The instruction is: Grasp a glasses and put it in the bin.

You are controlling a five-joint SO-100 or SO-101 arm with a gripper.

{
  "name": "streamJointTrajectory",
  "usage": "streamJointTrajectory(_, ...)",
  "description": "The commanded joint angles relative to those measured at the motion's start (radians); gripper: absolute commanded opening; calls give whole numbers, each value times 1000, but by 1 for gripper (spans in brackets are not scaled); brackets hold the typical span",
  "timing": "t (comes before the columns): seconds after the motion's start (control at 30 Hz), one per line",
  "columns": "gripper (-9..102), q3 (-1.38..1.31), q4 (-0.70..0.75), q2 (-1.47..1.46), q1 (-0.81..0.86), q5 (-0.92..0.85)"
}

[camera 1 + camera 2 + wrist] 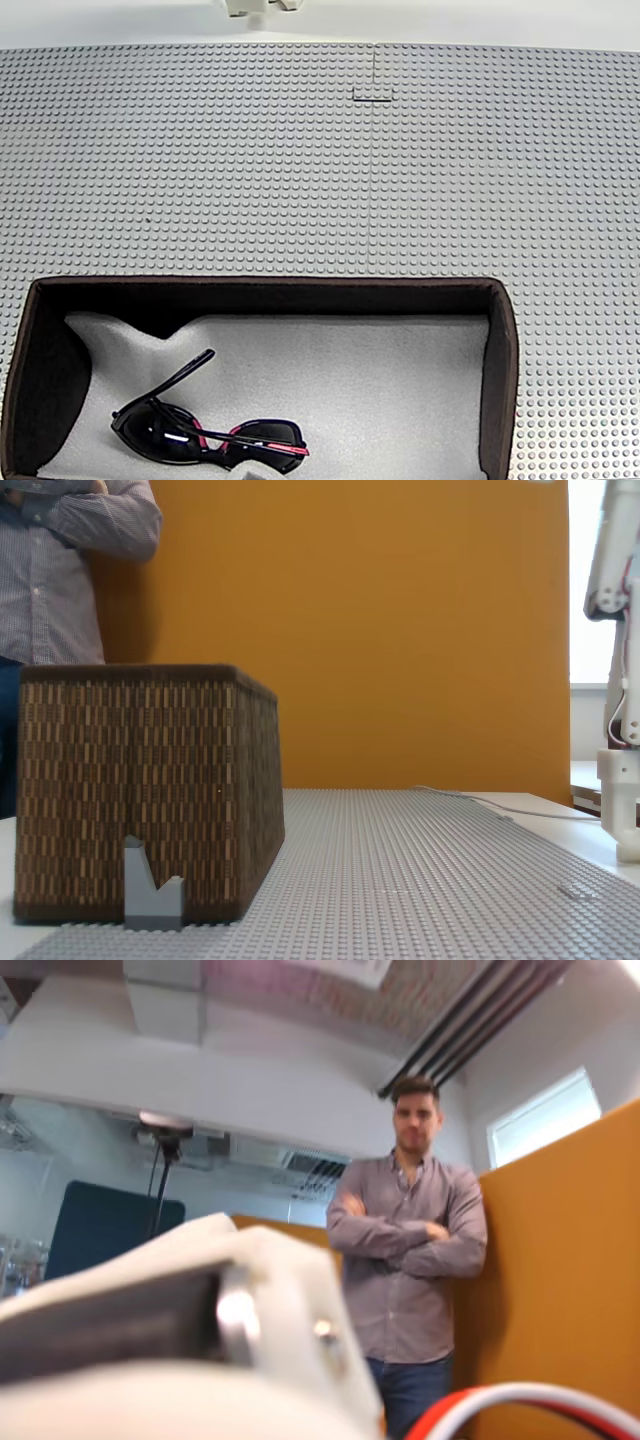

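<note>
glasses (205, 430) in bin (497, 380), front-left | tool well apart, unseen state

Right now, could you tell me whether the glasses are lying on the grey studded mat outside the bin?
No, the glasses lie inside the bin on its white foam lining.

An office or lab: orange partition (400, 630), exposed ceiling ducts (480, 1020), studded grey bench (300, 160), window (545, 1115) at two o'clock.
</note>
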Motion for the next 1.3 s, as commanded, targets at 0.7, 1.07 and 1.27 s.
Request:
streamJointTrajectory(0.7, 22, 2063, -844, 1057, -28, -115)
streamJointTrajectory(1.07, 22, 2467, -1052, 1120, -23, -179)
streamJointTrajectory(1.27, 21, 2477, -1052, 1120, -25, -192)
